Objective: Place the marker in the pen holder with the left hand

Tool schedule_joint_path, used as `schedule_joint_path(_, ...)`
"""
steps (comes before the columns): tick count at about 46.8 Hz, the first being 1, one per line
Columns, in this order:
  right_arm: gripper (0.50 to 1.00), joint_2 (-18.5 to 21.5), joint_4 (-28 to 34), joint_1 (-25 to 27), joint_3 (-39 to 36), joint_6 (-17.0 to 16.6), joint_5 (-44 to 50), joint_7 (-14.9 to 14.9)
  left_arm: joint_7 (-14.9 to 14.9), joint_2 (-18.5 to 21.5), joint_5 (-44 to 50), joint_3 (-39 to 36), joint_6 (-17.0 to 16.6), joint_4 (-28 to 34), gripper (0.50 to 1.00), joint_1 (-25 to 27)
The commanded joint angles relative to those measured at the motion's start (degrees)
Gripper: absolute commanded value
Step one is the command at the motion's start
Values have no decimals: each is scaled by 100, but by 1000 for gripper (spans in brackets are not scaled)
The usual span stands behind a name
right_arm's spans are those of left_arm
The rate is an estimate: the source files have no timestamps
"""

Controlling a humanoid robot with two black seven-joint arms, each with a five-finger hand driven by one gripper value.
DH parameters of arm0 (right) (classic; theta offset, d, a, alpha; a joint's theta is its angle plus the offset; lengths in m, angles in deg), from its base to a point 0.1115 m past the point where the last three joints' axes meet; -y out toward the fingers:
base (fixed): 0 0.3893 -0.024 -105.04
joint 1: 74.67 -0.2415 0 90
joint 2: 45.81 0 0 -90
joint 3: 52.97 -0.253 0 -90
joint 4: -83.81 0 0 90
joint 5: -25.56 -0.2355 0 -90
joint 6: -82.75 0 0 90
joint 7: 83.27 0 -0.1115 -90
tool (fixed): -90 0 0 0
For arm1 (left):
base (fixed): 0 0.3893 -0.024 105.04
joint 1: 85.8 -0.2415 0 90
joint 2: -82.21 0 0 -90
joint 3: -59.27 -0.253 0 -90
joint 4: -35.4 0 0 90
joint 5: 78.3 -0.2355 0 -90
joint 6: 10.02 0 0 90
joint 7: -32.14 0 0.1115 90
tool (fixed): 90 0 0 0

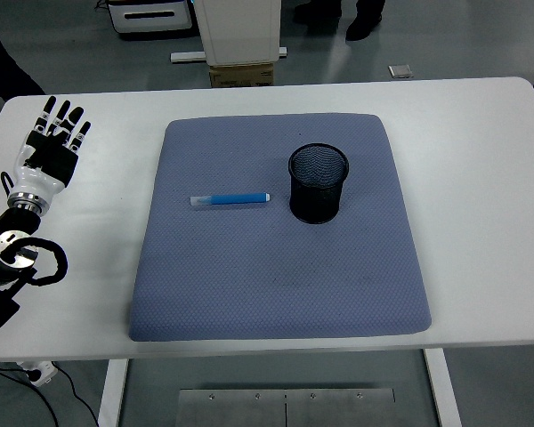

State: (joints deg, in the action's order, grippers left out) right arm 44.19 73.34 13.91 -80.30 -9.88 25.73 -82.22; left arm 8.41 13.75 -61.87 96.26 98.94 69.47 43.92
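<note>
Left hand (53, 142): fingers spread, empty, over white worktop (481, 178), far left
Blue plastic marker (230, 198): flat on grey-blue mat (276, 294), just left of black mesh pen holder (319, 183)
Handling: probably light, stiff, rolls easily; pinch mid-barrel

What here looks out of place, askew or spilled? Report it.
Nothing stands out. The blue marker lies flat on the grey mat, apart from the black mesh pen holder, which stands upright. The left hand rests open near the table's left edge, holding nothing.
</note>
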Motion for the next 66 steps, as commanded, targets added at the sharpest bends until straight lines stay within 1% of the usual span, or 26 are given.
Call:
schedule_joint_path(1, 1000, 0, 2, 2, 0, 0, 0, 0, 0, -19, -8, -17, -14, 3, 1000, 0)
schedule_joint_path(8, 1000, 0, 2, 2, 0, 9, 0, 0, 0, -63, -52, -26, -14, 3, 1000, 0)
schedule_joint_path(13, 1000, 0, 2, 2, 0, 0, 0, 0, 0, -63, -44, -17, 47, 12, 1000, 0)
schedule_joint_path(18, 1000, 0, 2, 2, 0, 0, 0, 0, -17, -63, -44, -17, 354, 12, 1000, -9)
schedule_joint_path(22, 1000, 0, 2, -7, 0, 0, 0, 0, -8, -54, -52, -17, 714, 30, 1000, -123)
schedule_joint_path(24, 1000, 0, 2, -7, 0, 0, 0, 0, -8, -71, -44, -17, 803, 38, 1000, -123)
schedule_joint_path(31, 1000, 0, 2, 2, 0, 0, 0, 0, 0, -72, -61, -26, 627, 38, 1000, -88)
schedule_joint_path(36, 1000, 0, 2, 2, 0, 0, 0, 0, 0, -63, -61, -17, 618, 38, 1000, -123)
schedule_joint_path(42, 1000, 0, 2, 2, 0, 0, 0, 0, 27, -63, -44, 0, 750, 38, 1000, -97)
schedule_joint_path(51, 1000, 0, 2, 2, 0, 0, 0, 0, 18, -72, -70, -17, 706, 30, 1000, -70)
schedule_joint_path(54, 1000, 0, 2, 2, 0, 0, 0, 0, 18, -72, -114, -43, 645, 30, 1000, -44)
schedule_joint_path(58, 1000, 0, 2, 2, 0, 0, 0, 0, 18, -72, -473, -70, 399, 38, 1000, 9)
schedule_joint_path(66, 1000, 0, 2, 2, 0, 0, 0, 0, 0, 60, -1966, -79, -23, 38, 1000, 334)
